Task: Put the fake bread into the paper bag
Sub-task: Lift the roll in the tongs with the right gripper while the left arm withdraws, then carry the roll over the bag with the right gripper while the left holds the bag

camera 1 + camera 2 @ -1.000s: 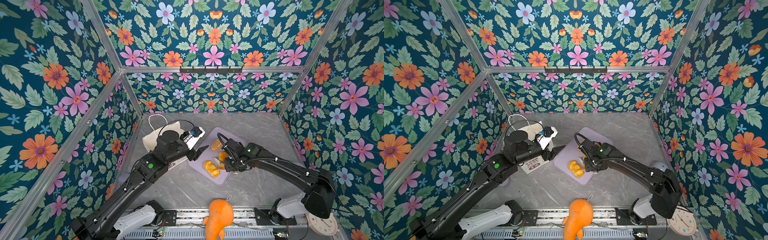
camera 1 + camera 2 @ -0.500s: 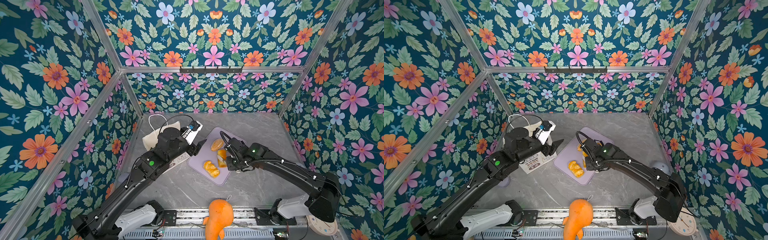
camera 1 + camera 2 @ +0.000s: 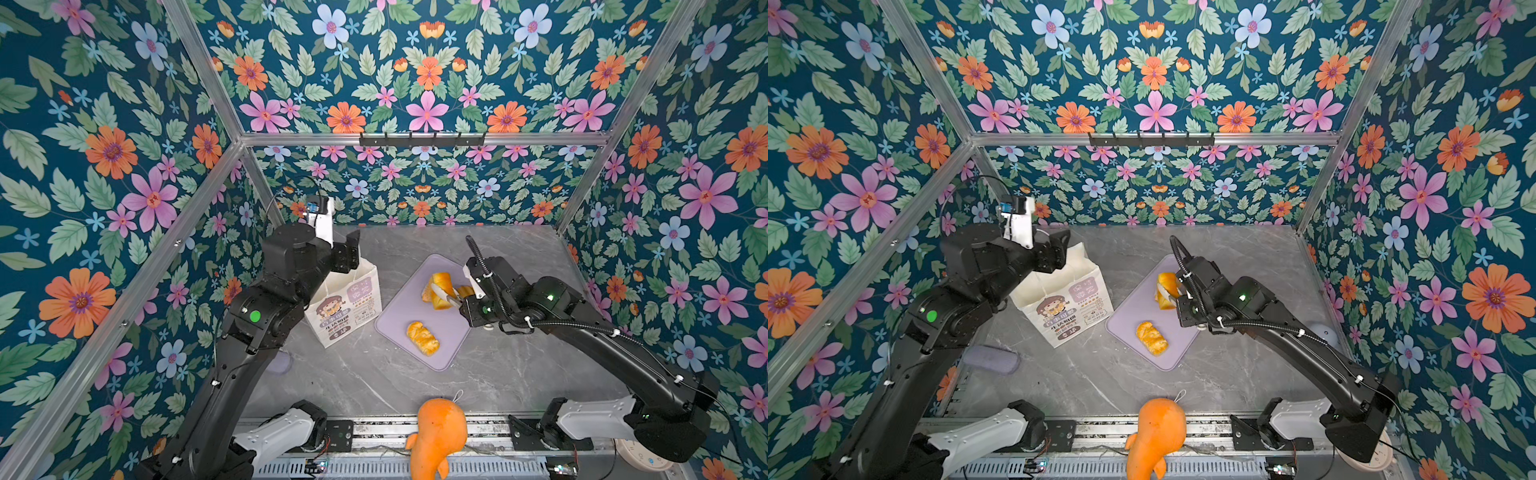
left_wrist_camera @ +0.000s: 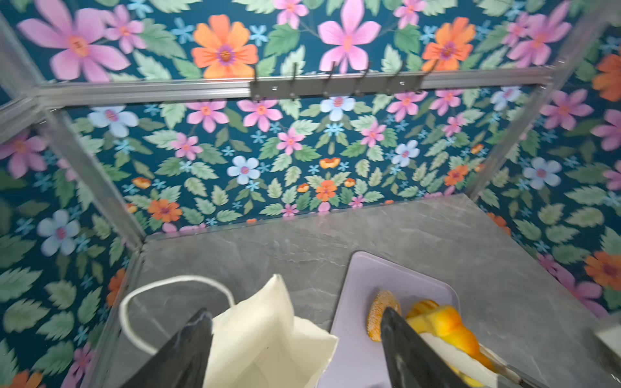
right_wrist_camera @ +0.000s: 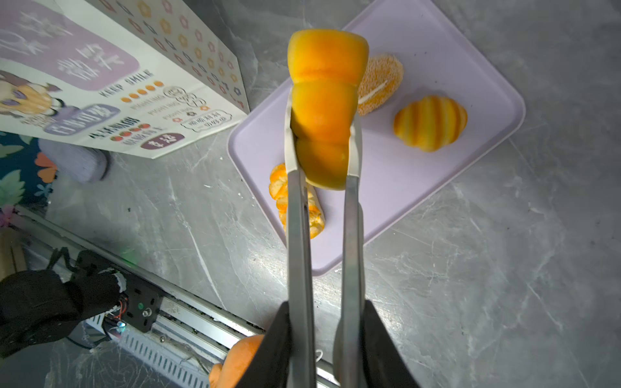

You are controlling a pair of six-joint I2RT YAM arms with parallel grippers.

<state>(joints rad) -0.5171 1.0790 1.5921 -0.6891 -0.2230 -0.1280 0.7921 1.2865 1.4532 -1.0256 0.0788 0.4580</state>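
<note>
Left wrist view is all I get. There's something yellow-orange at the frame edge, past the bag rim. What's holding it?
Observer: The right tool grips metal tongs, and the tong tips clamp the blocky loaf over the lilac tray.
Operator: What else is on the tray?
Observer: Three breads: a speckled bun, a ridged croissant, and a twisted roll near the tray's front end, which your view misses.
Operator: Bag pose?
Observer: In both top views the paper bag stands upright beside the tray, with its printed cartoon face turned toward the front.
</note>
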